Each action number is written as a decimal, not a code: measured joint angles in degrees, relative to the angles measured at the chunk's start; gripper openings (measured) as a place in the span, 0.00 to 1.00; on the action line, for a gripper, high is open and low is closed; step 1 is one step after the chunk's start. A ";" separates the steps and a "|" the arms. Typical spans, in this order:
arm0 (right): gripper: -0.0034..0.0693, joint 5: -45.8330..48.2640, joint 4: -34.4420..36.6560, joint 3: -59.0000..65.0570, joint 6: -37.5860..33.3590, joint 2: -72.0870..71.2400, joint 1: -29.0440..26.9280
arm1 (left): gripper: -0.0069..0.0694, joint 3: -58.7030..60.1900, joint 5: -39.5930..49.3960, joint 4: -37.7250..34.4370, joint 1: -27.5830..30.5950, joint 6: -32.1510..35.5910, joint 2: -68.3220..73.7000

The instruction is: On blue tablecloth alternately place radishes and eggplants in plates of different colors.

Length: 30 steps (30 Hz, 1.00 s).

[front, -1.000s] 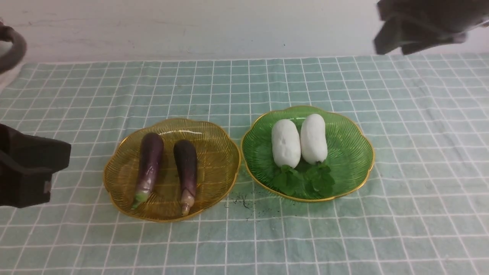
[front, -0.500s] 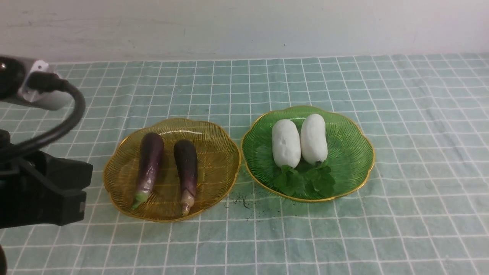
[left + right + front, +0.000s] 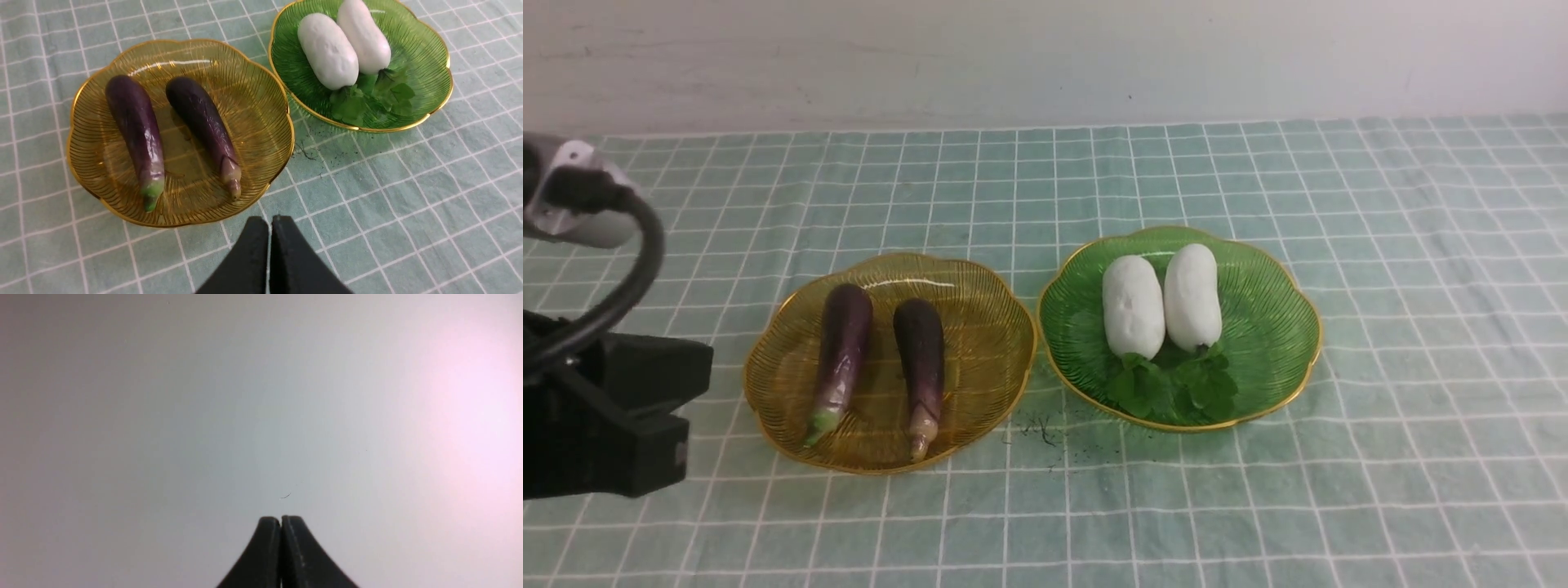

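Note:
On the blue tablecloth [image 3: 1421, 245] stand two plates side by side. The amber plate [image 3: 980, 327] [image 3: 253, 106] holds both eggplants, one with a green tip [image 3: 843, 343] [image 3: 135, 122] and one with a tan tip [image 3: 920, 351] [image 3: 200, 114]. Both radishes [image 3: 1133, 304] [image 3: 1192, 294] [image 3: 327, 49] [image 3: 363, 32] lie in the green plate [image 3: 1274, 327] [image 3: 425, 61], leaves toward me. My left gripper [image 3: 698, 384] [image 3: 269, 220] is shut and empty, left of the amber plate and above the cloth. My right gripper [image 3: 281, 518] is shut and empty, facing a blank pale surface, and is out of the front view.
Dark crumbs [image 3: 1041, 429] dot the cloth between the plates at their near side. A white wall [image 3: 1045, 57] runs behind the cloth's far edge. The left arm's black cable [image 3: 629, 269] loops at the far left.
The right gripper, at the upper right a second ago, has left the front view and shut. The left arm shifted, bringing its wrist and cable into view. Vegetables and plates stayed put.

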 joint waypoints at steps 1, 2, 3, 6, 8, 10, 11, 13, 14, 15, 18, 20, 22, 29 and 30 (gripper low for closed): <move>0.03 0.31 0.00 0.00 0.00 -0.08 0.00 | 0.08 1.47 -1.01 0.05 0.00 0.00 -2.12; 0.03 0.50 0.00 0.00 0.00 -0.08 0.00 | 0.08 2.81 -1.63 0.11 0.00 0.00 -4.32; 0.03 0.63 0.00 0.00 0.00 -0.08 0.00 | 0.08 3.89 -2.22 0.24 0.00 0.00 -6.67; 0.03 1.15 0.00 0.00 0.00 -0.08 0.00 | 0.08 6.97 -4.20 0.34 0.00 -0.07 -11.94; 0.03 1.15 0.00 0.00 0.00 -0.08 0.00 | 0.08 8.68 -5.44 0.22 0.00 -0.39 -14.83; 0.03 1.20 0.00 0.00 0.00 -0.08 0.00 | 0.08 10.40 -6.90 0.21 0.00 -0.71 -18.02; 0.03 1.27 0.00 0.00 0.00 -0.08 0.00 | 0.08 11.03 -6.98 0.21 0.00 -0.97 -19.39; 0.03 1.33 0.00 0.00 0.00 -0.08 0.00 | 0.08 11.52 -6.87 0.15 0.00 -1.03 -21.07; 0.03 1.33 0.00 0.00 0.00 -0.08 0.00 | 0.08 11.55 -6.87 0.15 0.00 -1.03 -21.62; 0.03 1.33 0.00 0.00 0.00 -0.08 0.00 | 0.08 11.55 -6.87 0.15 0.00 -1.03 -21.95; 0.03 1.33 -0.05 0.00 0.00 -0.08 0.00 | 0.08 11.57 -6.87 0.15 0.00 -1.03 -22.34; 0.03 1.33 -0.05 0.00 0.00 -0.08 0.00 | 0.08 11.69 -6.87 0.15 0.00 -1.03 -22.34; 0.03 1.33 -0.05 0.00 0.00 -0.08 0.00 | 0.08 11.75 -6.81 0.15 0.00 -1.03 -22.34; 0.03 1.33 -0.05 0.00 0.00 -0.08 0.00 | 0.08 12.57 -7.97 2.89 0.00 -1.03 -22.34; 0.03 1.33 -0.05 0.00 0.00 -0.08 0.00 | 0.08 13.16 -8.94 3.43 0.00 -1.03 -22.45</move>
